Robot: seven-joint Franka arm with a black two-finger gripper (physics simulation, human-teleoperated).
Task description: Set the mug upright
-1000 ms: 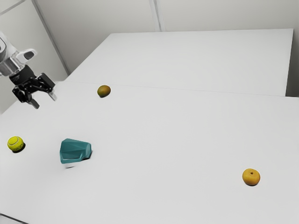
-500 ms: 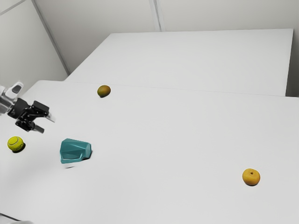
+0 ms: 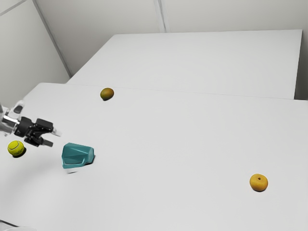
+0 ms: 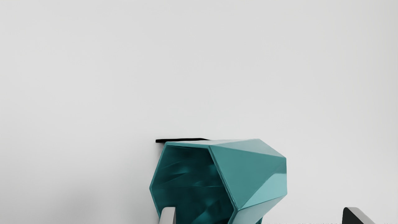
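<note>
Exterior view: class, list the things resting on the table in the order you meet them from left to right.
Yellow-green ball, teal mug, brownish fruit, yellow-orange fruit.

Count by kind: one teal mug is seen, counted once across both views. One yellow-green ball is counted. Two fruits are counted: one brownish-green fruit and one yellow-orange fruit; exact types can't be confirmed. Total of small items on the table: four, across three kinds. One black gripper is counted, with two fingers. One thin dark strip is also logged; what it is can't be told.
</note>
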